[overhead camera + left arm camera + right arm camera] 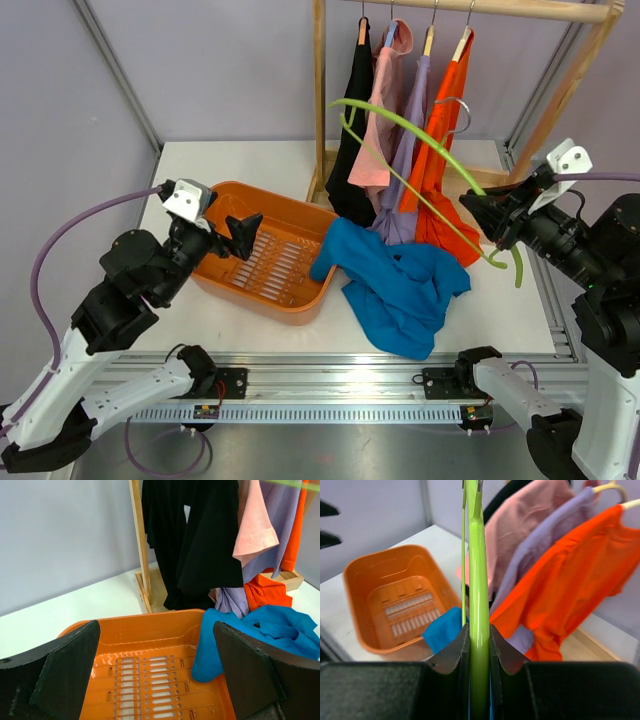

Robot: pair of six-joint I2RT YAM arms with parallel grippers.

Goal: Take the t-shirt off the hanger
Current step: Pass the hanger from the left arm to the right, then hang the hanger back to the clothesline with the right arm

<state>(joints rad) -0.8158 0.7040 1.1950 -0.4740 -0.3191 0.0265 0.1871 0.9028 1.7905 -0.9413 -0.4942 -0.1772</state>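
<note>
The blue t-shirt [400, 282] lies crumpled on the white table, one sleeve draped over the right rim of the orange basket [225, 195]. The green hanger [420, 140] is bare and held in the air by my right gripper [487, 228], which is shut on one of its arms [479, 645]. In the right wrist view the green bar runs up between the fingers. My left gripper [240, 235] is open above the basket [150, 635], its fingers wide apart with nothing between them. The blue sleeve [215, 645] hangs into the basket by the right finger [250, 675].
A wooden rack [319, 100] stands at the back of the table with black [355, 130], pink [380, 110], lilac [410, 150] and orange [445, 150] shirts on hangers. The hanging shirts reach down to the table just behind the blue t-shirt.
</note>
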